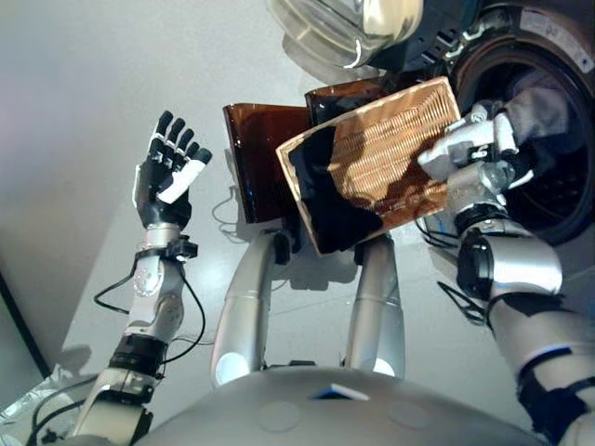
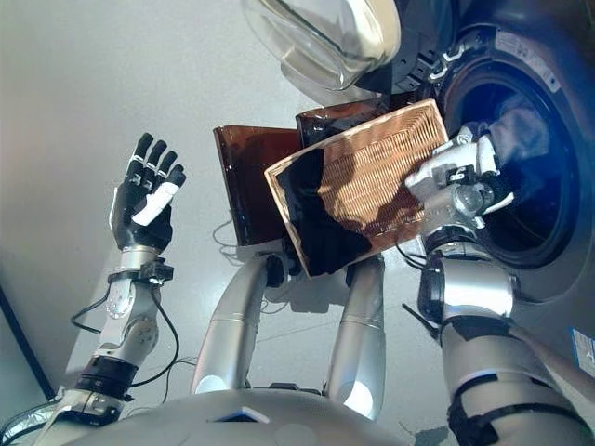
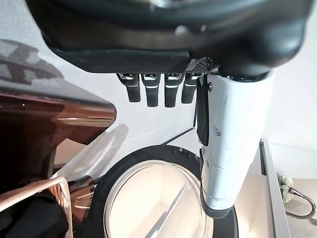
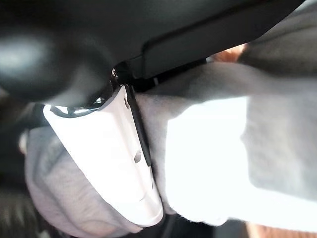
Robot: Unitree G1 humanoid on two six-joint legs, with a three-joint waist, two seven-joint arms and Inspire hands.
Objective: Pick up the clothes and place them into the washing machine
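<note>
Leaning beside the washing machine (image 1: 548, 121), a wicker basket (image 1: 390, 158) holds dark clothing (image 1: 330, 200); the right hand (image 1: 474, 144) clutches a grey garment (image 1: 544, 111) at the drum's mouth. Left hand (image 1: 167, 172) hangs open, well away. Right wrist view: the thumb presses soft, rumpled grey cloth.

One wicker basket (image 2: 372, 177), one grey garment (image 2: 521, 130), one washing machine (image 2: 548, 65), two brown stools (image 2: 246, 181).

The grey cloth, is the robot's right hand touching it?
Touching. The right wrist view shows the right hand with its white-covered thumb pressed into the grey cloth; the head views show that hand holding it at the washing machine opening.
</note>
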